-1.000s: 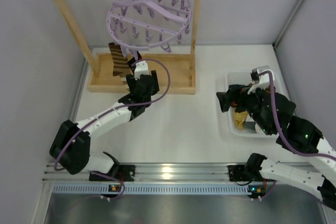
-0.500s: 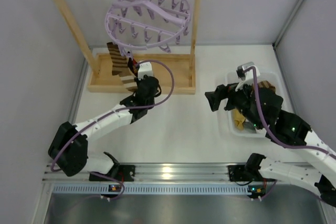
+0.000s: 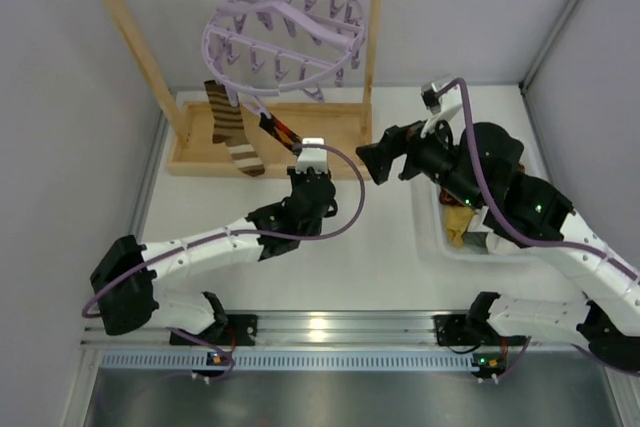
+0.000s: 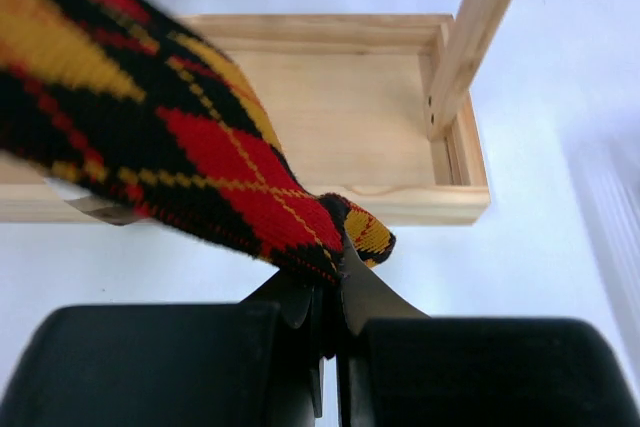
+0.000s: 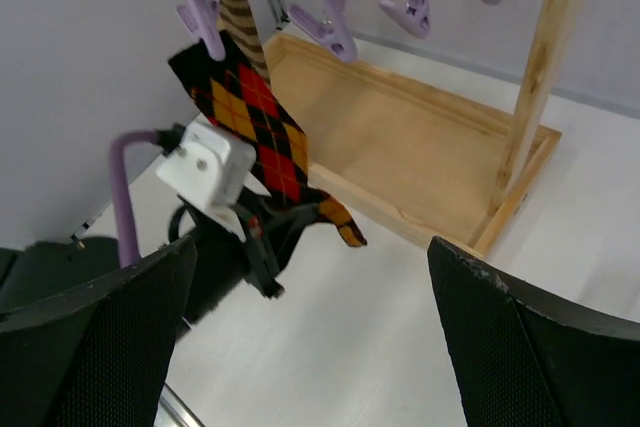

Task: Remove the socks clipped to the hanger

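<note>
- My left fingers (image 4: 335, 292) are pinched shut on the toe of the argyle sock (image 4: 200, 162), holding it taut to free it from its peg (image 5: 205, 32).
- Its top is clipped to the hanger (image 3: 285, 32), upper centre.
- My right fingers (image 5: 310, 277) gape wide, empty.

The knitted argyle sock (image 4: 200, 162) is black with red and yellow-orange diamonds crossed by thin yellow lines. The hanging striped sock (image 3: 230, 129) is banded brown and cream. The round plastic hanger (image 3: 296, 15) is lilac, the wooden frame rack (image 4: 330, 97) pale blond.
</note>
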